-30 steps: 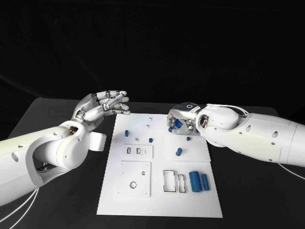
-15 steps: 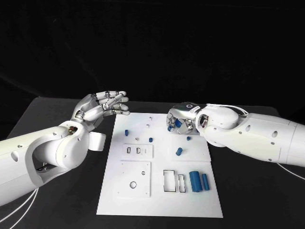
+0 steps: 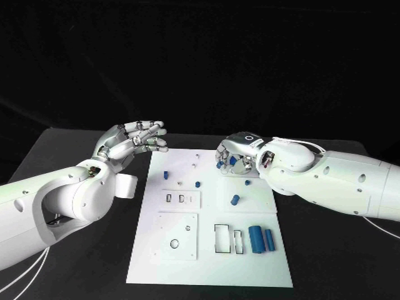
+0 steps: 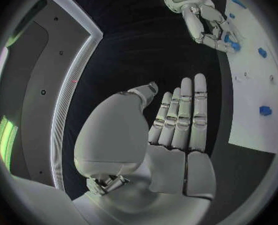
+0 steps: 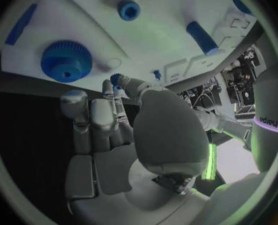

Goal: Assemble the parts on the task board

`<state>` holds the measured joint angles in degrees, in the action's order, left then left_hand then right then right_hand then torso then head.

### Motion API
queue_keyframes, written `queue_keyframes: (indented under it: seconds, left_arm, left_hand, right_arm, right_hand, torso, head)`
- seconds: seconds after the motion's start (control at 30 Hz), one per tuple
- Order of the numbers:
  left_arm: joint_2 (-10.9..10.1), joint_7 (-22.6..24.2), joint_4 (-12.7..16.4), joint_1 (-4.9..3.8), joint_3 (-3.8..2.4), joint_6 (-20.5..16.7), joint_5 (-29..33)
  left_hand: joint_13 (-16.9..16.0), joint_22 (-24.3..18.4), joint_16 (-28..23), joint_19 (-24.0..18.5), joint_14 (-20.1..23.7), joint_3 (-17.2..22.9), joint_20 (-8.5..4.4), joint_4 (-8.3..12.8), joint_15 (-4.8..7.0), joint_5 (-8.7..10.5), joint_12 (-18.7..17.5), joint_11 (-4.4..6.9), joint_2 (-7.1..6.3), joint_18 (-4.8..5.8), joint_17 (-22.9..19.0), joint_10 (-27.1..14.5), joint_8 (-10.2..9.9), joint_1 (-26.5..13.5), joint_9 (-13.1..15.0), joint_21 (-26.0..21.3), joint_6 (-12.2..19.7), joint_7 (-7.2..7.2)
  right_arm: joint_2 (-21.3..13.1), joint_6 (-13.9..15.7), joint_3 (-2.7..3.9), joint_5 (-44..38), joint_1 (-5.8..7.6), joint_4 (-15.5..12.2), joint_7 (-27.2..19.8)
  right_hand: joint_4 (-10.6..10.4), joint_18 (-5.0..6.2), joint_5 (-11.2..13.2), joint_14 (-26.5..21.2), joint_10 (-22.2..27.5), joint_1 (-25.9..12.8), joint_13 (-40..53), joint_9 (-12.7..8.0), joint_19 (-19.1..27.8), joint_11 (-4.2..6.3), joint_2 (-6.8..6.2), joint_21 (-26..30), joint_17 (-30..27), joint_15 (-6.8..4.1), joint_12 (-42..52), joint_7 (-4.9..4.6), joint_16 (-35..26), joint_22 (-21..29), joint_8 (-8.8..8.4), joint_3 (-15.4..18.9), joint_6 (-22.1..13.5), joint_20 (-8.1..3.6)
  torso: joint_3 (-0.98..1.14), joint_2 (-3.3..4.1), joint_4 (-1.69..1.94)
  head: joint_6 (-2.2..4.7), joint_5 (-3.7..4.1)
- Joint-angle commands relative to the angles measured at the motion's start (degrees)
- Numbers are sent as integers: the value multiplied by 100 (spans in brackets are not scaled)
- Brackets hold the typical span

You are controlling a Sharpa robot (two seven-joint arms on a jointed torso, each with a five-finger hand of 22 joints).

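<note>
The right hand has drifted a little toward the upper left of the frame over the last second and now sits over the far right edge of the white board. Its fingers are curled in close together; they pinch a small blue piece at their tips, beside the blue gear. The shift is small, so my reading is that this hand is just starting to carry the small blue piece away from the gear.

The left hand has barely moved. It hangs above the black worktop just off the board's upper left corner, fingers straight, side by side and holding nothing.

On the board, loose blue pieces are scattered: a short peg in the upper left, a stubby cylinder at mid right, and two longer bars lower right beside open rectangular slots. With those slots unfilled, most of the assembly looks undone.
</note>
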<state>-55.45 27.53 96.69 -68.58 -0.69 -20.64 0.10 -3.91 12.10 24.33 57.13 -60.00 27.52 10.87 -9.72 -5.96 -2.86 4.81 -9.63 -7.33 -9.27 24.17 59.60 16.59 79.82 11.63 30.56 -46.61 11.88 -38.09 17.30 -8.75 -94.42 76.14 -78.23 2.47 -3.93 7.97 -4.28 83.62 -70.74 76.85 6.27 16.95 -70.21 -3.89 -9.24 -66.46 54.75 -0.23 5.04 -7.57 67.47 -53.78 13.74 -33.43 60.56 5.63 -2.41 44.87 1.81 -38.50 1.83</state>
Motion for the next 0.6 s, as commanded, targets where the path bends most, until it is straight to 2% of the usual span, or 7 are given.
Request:
queue_keyframes:
  seconds: [0.03, 0.17, 0.23, 0.37, 0.43, 0.47, 0.6]
  left_arm:
    - [3, 25, -14, -11, -5, 120, 54]
    - [4, 39, -23, -13, -6, 117, 57]
    - [8, 80, -21, -13, -6, 81, 59]
    - [18, 146, -15, -15, -10, 39, 67]
    - [26, 154, -15, -16, -14, 33, 72]
    - [28, 153, -14, -17, -15, 34, 74]
    - [36, 148, -11, -20, -18, 40, 77]
  left_hand:
    - [-6, 9, 39, -24, -1, 32, -6, 5, 8, -23, -30, -23, 3, -104, 8, -16, -21, -60, 9, 29, 54, 183]
    - [-6, 13, 45, -26, 5, 38, -7, 11, 8, -24, -32, -24, 3, -104, 16, -19, -22, -57, 9, 37, 56, 184]
    - [-6, 14, 46, -27, 7, 39, -7, 13, 8, -24, -33, -24, 3, -104, 17, -19, -23, -57, 9, 38, 57, 184]
    - [-10, 26, 58, -40, 37, 68, -9, 42, 8, -24, -31, -22, 11, -103, 40, -8, -18, -38, 14, 61, 47, 183]
    - [-10, 26, 58, -40, 37, 68, -9, 42, 8, -24, -31, -22, 11, -103, 40, -8, -18, -38, 14, 61, 47, 183]
    - [-10, 26, 58, -40, 37, 68, -9, 42, 8, -24, -31, -22, 11, -103, 40, -8, -18, -38, 14, 61, 47, 183]
    - [-12, 30, 63, -46, 45, 77, -9, 49, 8, -24, -31, -22, 14, -103, 48, -4, -16, -36, 16, 70, 43, 183]
  right_arm:
    - [22, 519, 6, -13, 12, -66, 199]
    - [129, 740, 10, -34, 28, -7, 331]
    - [209, 912, 12, -23, 43, 80, 376]
    - [360, 1124, 13, 25, 66, 258, 443]
    - [432, 1169, 13, 55, 77, 331, 464]
    - [455, 1167, 13, 64, 80, 349, 469]
    - [550, 1091, 13, 87, 84, 411, 477]
  right_hand:
    - [-14, -89, -1, -9, -23, -23, 2, 8, -25, -17, 37, -20, -14, -25, 14, -16, 14, -9, 28, -32, 16, 4]
    - [-19, -97, -2, -4, -21, -28, 3, 11, -47, -18, 37, -47, 12, -24, 12, -17, 32, -50, 29, -35, 10, 4]
    - [-18, -100, -2, 0, -20, -28, 3, 13, -54, -17, 34, -56, 30, -24, 10, -18, 45, -64, 29, -37, 7, 4]
    - [-14, -117, -3, 11, -20, -30, 7, 26, -108, -18, 7, -122, 60, -24, 6, -26, 75, -162, 27, -51, -26, 3]
    - [-14, -117, -3, 11, -20, -30, 7, 26, -108, -18, 7, -122, 60, -24, 6, -26, 75, -162, 27, -51, -26, 3]
    - [-13, -118, -5, 12, -18, -28, 8, 30, -112, -20, 6, -128, 54, -24, 4, -29, 75, -171, 28, -58, -34, 3]
    - [-12, -117, -5, 12, -17, -26, 8, 33, -110, -21, 5, -126, 55, -23, 2, -31, 77, -167, 29, -64, -38, 3]
  torso:
    - [-1, 1, 2]
    - [-3, 17, 17]
    - [-11, 24, 35]
    - [-23, 26, 39]
    - [-32, 31, 46]
    - [-24, 35, 43]
    - [-26, 45, 43]
  head:
    - [28, 4]
    - [54, 5]
    - [65, 29]
    - [90, 23]
    - [92, 18]
    - [93, 12]
    - [94, 2]
